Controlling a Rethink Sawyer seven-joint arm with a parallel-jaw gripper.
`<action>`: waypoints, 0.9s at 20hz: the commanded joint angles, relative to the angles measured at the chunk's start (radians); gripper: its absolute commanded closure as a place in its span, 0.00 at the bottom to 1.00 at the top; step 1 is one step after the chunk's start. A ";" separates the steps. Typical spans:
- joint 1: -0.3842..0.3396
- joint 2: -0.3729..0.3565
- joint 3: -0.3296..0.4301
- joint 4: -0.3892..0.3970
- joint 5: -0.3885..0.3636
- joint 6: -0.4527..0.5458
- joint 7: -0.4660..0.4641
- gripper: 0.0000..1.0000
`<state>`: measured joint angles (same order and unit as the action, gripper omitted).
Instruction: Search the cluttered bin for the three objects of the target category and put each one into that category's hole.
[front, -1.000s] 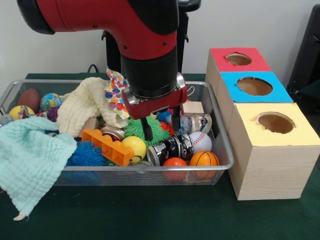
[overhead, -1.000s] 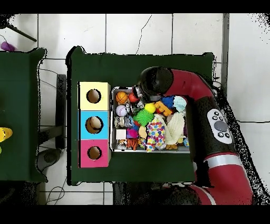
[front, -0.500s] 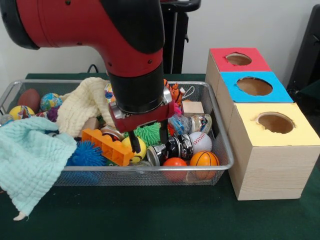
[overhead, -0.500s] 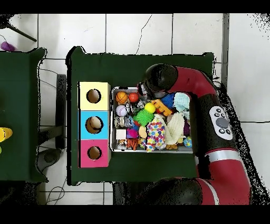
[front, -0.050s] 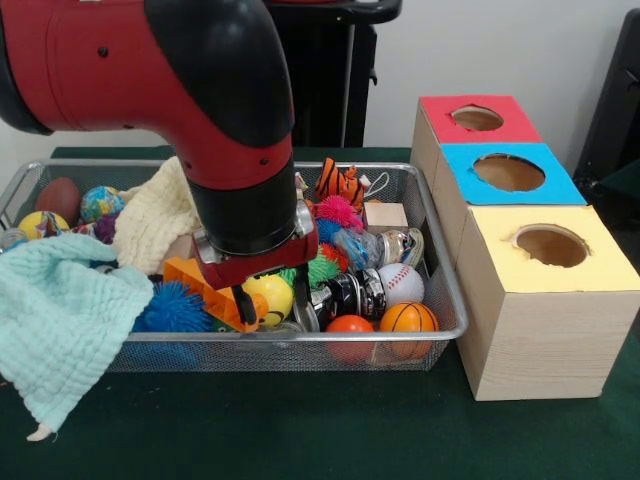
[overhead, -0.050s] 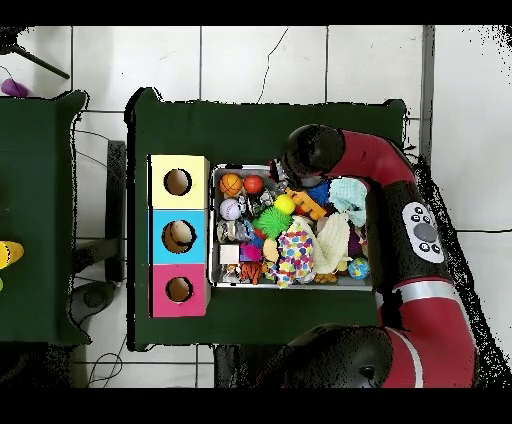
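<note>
Directly behind open pincer (front, -0.050s: 270, 304) prongs: yellow ball (front, -0.050s: 270, 293).

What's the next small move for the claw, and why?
Probably a short straight descent, then close. The claw hangs open in the wire bin, both fingers in front of the yellow ball, with the orange brick close beside it. Going straight down should avoid snagging the brick.

Even, soft indoor light; faint shadows lie beneath the wire bin (front, -0.050s: 440, 330), mild sheen on the red arm (front, -0.050s: 120, 60), focus sharp
</note>
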<state>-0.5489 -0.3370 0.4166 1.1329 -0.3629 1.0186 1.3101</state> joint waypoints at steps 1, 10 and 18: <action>-0.018 0.009 0.061 0.027 -0.051 0.032 -0.226 0.00; -0.029 -0.037 0.052 0.163 -0.064 -0.066 -0.173 0.00; -0.038 -0.025 0.059 0.199 -0.079 -0.157 -0.145 0.00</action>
<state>-0.5665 -0.3712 0.4170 1.2225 -0.3747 0.9601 1.3101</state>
